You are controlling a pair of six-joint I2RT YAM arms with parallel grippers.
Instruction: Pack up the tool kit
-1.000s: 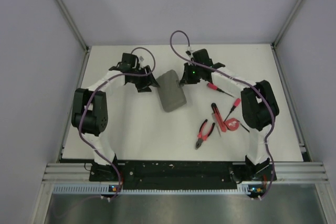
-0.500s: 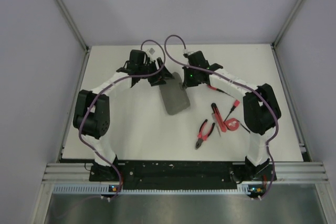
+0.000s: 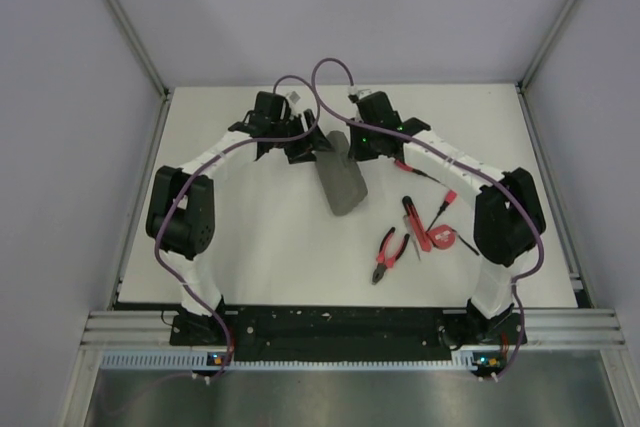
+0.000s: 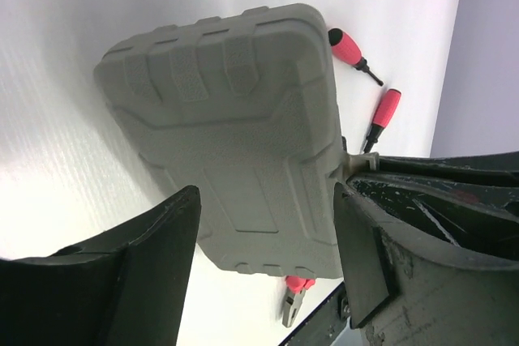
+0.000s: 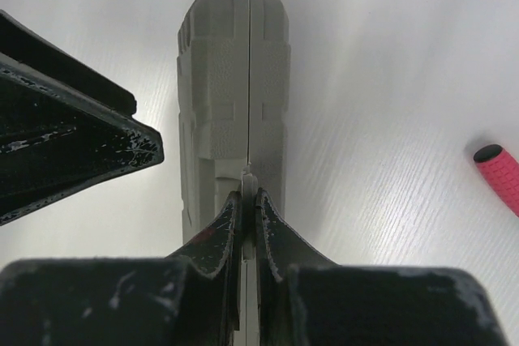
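The right gripper (image 5: pixel 248 196) is clenched on a small tab at the seam of the closed grey case (image 5: pixel 233 79), its 2 fingers pressed tight together over it. The case stands on 1 long edge on the white table (image 3: pixel 250 237), in the far middle between the 2 arms, with its free end pointing towards the near side. The left gripper (image 4: pixel 268 200) is spread wide and grasps nothing. Its 2 fingers (image 4: pixel 154 257) sit on either side of the case's ribbed broad face, and the right wrist view shows a narrow gap between 1 finger and the case. The red-and-black pliers (image 3: pixel 388 255), the red tape measure (image 3: pixel 437 239) and the red-handled screwdrivers (image 4: pixel 387 108) lie loose on the table to the case's right, apart from it.
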